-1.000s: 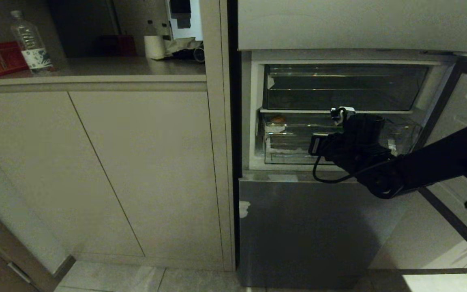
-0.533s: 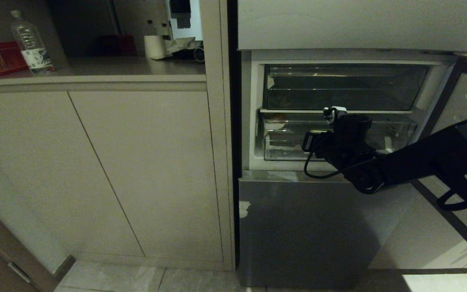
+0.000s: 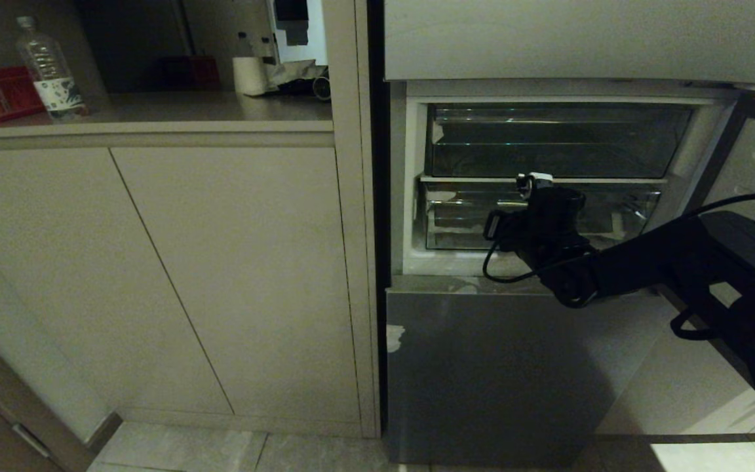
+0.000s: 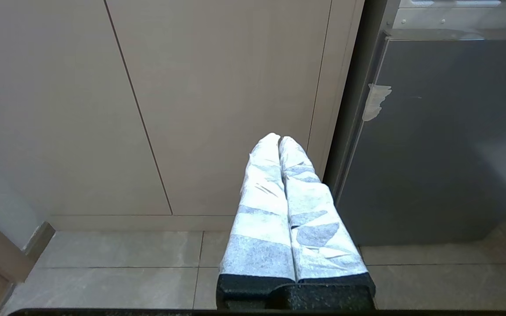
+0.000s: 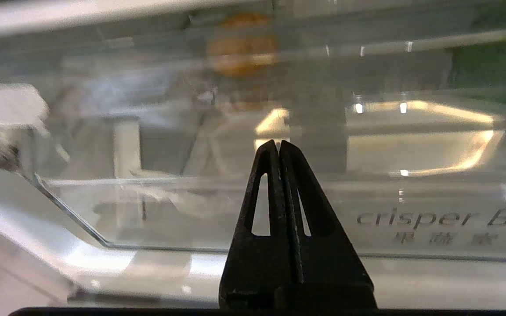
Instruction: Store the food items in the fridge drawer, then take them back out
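The left gripper point(image 4: 279, 142) is seen parked low over the floor tiles point(image 4: 117, 259), its padded fingers pressed together with nothing between them, the cupboard doors point(image 4: 218, 87) and the lowest grey panel point(image 4: 433, 145) ahead of it; the right gripper point(image 5: 278, 145) is held at the front of the clear bin point(image 5: 367, 193) in the fridge's open middle section, its black fingers closed tight on nothing, and whether the tips touch the plastic cannot be told; through the bin wall the potato point(image 5: 240, 44) is made out, blurred, towards the back; a green shape point(image 5: 494, 70) is glimpsed at the far side; further off, a water bottle point(image 3: 48, 69) is seen standing on the counter point(image 3: 187, 105).
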Robot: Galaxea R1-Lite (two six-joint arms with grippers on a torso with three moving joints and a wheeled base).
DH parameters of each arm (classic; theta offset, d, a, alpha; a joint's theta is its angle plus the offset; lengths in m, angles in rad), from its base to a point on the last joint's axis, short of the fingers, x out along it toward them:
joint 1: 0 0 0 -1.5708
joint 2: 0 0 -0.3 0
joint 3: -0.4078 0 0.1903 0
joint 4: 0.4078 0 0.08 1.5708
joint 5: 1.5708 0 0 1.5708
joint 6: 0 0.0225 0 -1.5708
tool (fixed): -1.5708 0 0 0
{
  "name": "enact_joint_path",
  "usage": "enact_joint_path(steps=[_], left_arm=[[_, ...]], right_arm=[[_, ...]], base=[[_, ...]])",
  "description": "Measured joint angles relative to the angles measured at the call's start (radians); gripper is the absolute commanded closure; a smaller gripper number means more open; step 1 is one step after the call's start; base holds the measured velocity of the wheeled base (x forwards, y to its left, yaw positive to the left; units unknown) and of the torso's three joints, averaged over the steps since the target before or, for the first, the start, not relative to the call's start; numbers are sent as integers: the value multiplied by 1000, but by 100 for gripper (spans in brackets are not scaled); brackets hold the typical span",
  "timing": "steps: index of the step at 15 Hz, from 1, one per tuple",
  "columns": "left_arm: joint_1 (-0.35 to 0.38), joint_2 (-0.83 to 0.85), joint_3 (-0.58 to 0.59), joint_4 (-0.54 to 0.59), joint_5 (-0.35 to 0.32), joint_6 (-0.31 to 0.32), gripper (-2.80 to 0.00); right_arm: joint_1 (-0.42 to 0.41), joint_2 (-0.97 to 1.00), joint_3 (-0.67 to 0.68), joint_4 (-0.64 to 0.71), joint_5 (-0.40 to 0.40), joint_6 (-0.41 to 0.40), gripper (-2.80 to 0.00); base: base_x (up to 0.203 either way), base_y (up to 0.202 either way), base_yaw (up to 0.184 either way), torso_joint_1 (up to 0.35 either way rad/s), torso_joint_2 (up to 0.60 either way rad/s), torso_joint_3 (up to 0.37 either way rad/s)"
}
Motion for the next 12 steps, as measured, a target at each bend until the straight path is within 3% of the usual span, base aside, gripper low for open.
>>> enact_joint_path(steps=[4,10,12], left_arm=[[0,0,0,0,0,0,0],[0,0,0,0,0,0,0],[0,0,0,0,0,0,0]], right_arm=[[1,1,20,0,-2,2,0],[12,-151,324,-1,1,92,0],[11,-175,356,-2,2,107,0]], base=[[0,0,0,0,0,0],[0,0,0,0,0,0],[0,0,0,0,0,0]])
